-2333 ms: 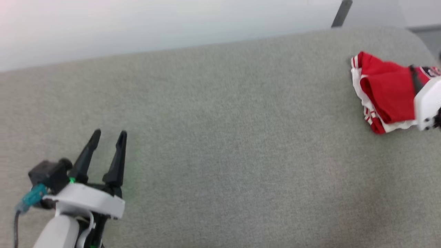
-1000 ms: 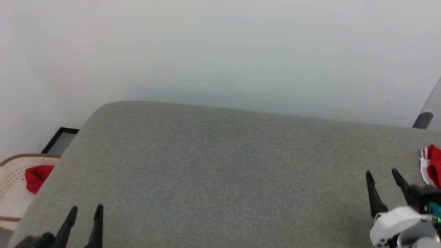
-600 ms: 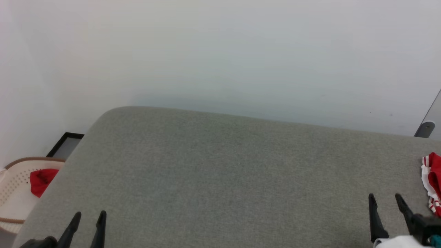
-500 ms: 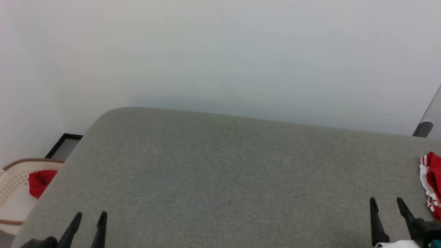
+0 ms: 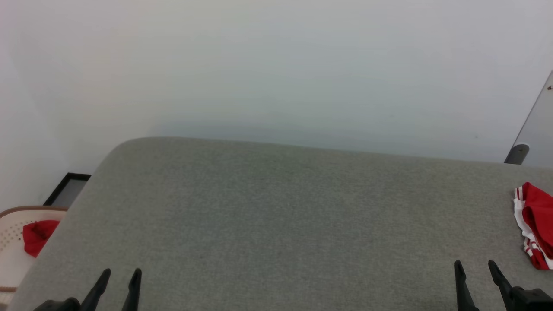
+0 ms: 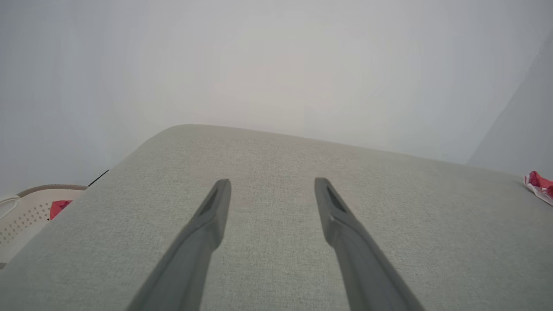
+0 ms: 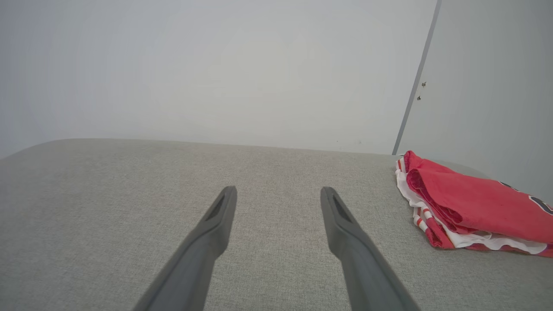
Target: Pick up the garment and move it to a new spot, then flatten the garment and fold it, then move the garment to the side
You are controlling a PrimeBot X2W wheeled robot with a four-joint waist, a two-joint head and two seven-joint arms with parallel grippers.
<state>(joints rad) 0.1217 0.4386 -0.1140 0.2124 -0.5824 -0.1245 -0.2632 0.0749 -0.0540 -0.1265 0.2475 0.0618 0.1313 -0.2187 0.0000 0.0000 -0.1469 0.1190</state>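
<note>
Garment (image 5: 535, 216) lay folded at the right edge of the grey fabric worktop (image 5: 276, 216), striped end pointing left, long axis running sideways; our left hand (image 5: 122, 273) and right hand (image 5: 474, 264) hovered spread, empty, facing a pale wall (image 5: 276, 65).

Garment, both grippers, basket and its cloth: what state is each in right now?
garment: folded into a compact bundle, lying free at the right end of the grey surface.
left gripper: open, empty, over the surface.
right gripper: open, empty, left of the garment and apart from it.
basket: off the surface's left edge, lower down.
small red cloth: crumpled inside the basket.
</note>
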